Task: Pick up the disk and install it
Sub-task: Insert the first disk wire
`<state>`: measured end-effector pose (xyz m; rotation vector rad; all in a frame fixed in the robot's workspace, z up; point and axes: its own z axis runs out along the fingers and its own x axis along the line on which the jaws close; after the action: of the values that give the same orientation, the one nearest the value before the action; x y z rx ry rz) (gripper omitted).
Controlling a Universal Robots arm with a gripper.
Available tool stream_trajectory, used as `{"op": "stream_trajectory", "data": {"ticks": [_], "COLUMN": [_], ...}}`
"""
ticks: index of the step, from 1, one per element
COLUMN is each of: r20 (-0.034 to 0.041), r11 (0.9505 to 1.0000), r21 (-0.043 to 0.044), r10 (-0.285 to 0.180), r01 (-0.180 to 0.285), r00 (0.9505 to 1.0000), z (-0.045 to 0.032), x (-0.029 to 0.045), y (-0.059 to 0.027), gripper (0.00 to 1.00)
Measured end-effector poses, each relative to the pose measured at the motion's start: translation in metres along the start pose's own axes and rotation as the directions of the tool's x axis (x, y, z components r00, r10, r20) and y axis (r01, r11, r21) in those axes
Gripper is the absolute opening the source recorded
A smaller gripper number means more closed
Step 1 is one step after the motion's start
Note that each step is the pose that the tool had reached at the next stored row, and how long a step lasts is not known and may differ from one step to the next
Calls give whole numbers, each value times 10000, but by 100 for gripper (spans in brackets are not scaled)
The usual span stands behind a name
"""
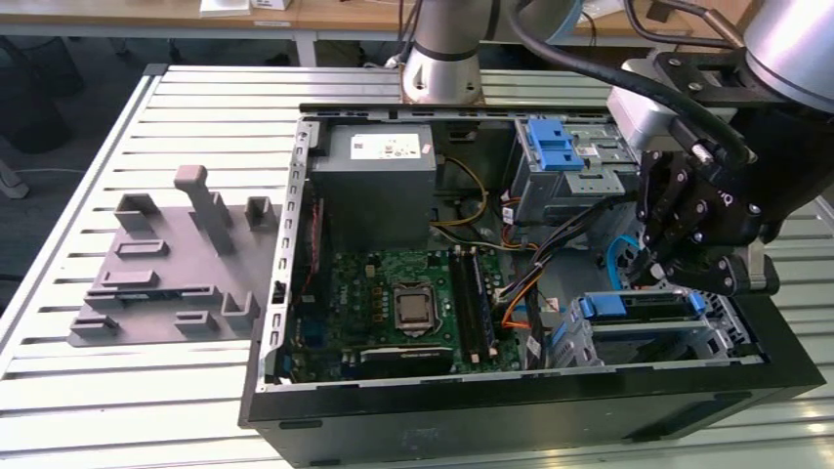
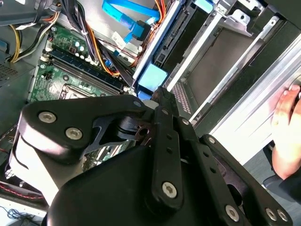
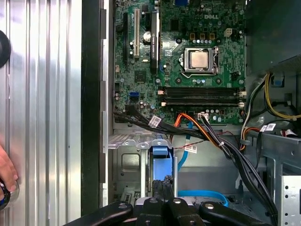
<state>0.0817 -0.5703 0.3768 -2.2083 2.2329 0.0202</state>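
Slatted metal table [image 1: 78,244] is carrying the open computer case [image 1: 521,391]; your gripper [image 1: 697,278] is hovering over the bay where the disk [image 1: 639,306] is sitting on edge, seemingly slotted; fingers closed.

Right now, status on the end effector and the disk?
End effector just above the drive bay. Disk on edge in its slot, blue carrier upward. Cables close by; a hand on the table edge.

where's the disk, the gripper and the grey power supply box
disk [image 1: 635,306], exterior view, on its blue carrier's front edge
gripper [image 1: 687,274], exterior view, by its fingertips over the disk
grey power supply box [image 1: 378,191], exterior view, on its grey side face
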Motion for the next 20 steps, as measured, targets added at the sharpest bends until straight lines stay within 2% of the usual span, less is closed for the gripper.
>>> {"op": "stream_trajectory", "data": {"ticks": [6, 10, 20], "r20": [0, 1, -1], "r11": [10000, 10000, 10000], "r21": [0, 0, -10], "r10": [0, 0, 76], "r01": [0, 0, -76], "r00": [10000, 10000, 10000], "z": [6, 7, 24], "x": [-2, -5, -108], "y": [-79, -180, -392], "gripper": [11, 11, 11]}}
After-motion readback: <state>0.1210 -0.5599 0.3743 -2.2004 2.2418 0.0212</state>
